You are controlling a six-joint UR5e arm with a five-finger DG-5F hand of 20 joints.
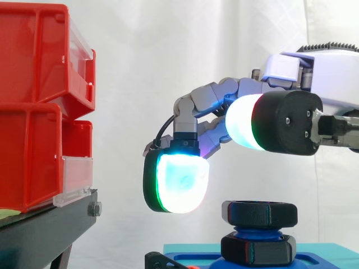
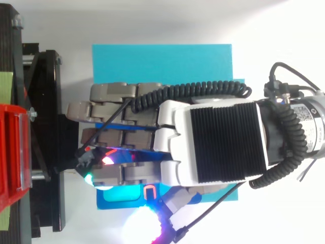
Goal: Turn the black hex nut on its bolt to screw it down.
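hand: coming in from the right, hanging over the cyan base plate, fingers reaching toward the red bins
hand state: pretty open, fingers loosely bent with the tips drooping down, nothing pinched or wrapped
front fingertip pad: glowing white-cyan with a green rim, hanging left of the nut and a bit higher, clear gap, not touching
thumb pad: fat white glow on a black cap, parked above the nut, also apart from it
black hex nut: sitting level at the top of the bolt, free of the hand
bolt: blue thread, upright, a short stretch showing under the nut
second black nut: lower on the same bolt, down near the plate
plate spot: bolt about midway along the plate's near edge in the side view; from the top, covered by the hand, so can't place it there
red bins: stacked two high on the black stand, off to the left, well clear of the plate
background: white curtain
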